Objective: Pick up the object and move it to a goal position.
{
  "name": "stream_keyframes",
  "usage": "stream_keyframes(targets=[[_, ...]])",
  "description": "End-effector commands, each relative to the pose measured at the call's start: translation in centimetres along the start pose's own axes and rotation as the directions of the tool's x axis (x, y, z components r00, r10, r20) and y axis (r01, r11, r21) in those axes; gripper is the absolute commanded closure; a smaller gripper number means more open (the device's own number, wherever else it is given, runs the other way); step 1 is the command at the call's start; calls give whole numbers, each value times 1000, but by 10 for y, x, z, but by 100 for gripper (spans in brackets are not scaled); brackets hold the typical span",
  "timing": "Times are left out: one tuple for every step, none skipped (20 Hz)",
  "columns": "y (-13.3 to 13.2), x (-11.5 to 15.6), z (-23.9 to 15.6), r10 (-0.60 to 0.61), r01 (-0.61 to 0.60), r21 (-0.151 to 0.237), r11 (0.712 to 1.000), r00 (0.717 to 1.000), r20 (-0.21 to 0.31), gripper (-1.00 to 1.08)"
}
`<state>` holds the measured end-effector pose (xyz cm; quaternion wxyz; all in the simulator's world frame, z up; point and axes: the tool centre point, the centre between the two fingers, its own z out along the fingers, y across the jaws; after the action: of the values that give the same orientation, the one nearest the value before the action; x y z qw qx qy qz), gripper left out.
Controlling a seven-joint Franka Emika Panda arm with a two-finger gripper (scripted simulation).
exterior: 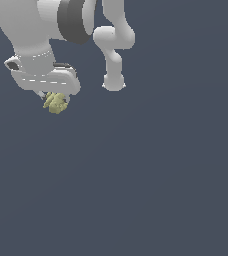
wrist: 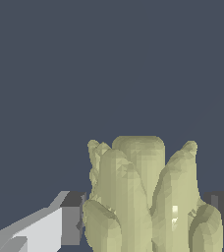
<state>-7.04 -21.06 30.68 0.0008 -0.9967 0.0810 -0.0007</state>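
Note:
The object (exterior: 55,103) is a small lumpy pale yellow-green item with ridges. It hangs just under my white gripper (exterior: 52,98) at the exterior view's upper left. In the wrist view the object (wrist: 143,197) fills the space between my two fingers (wrist: 70,224), which press against its sides. The gripper is shut on the object. The fingertips are mostly hidden behind it in the exterior view.
The arm's white links and base (exterior: 114,55) stand at the top centre of the exterior view. A plain dark blue-grey surface (exterior: 146,180) fills everything else. No goal marker shows in either view.

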Motion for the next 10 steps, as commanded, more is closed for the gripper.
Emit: stream_keyframes(targets=[[16, -1, -14, -2, 2, -1, 1000, 1000, 1, 108], [21, -1, -19, -2, 2, -1, 1000, 1000, 1, 108], [25, -1, -23, -2, 2, -1, 1000, 1000, 1, 108], [30, -1, -26, -2, 2, -1, 1000, 1000, 1, 108], [33, -1, -29, -2, 2, -1, 1000, 1000, 1, 108], [36, -1, -32, -2, 2, -1, 1000, 1000, 1, 108], [38, -1, -34, -2, 2, -2, 1000, 1000, 1, 108], [40, -1, -35, -2, 2, -2, 1000, 1000, 1, 108], [41, -1, -36, -2, 2, -2, 1000, 1000, 1, 108], [41, -1, -37, -2, 2, -2, 1000, 1000, 1, 108]])
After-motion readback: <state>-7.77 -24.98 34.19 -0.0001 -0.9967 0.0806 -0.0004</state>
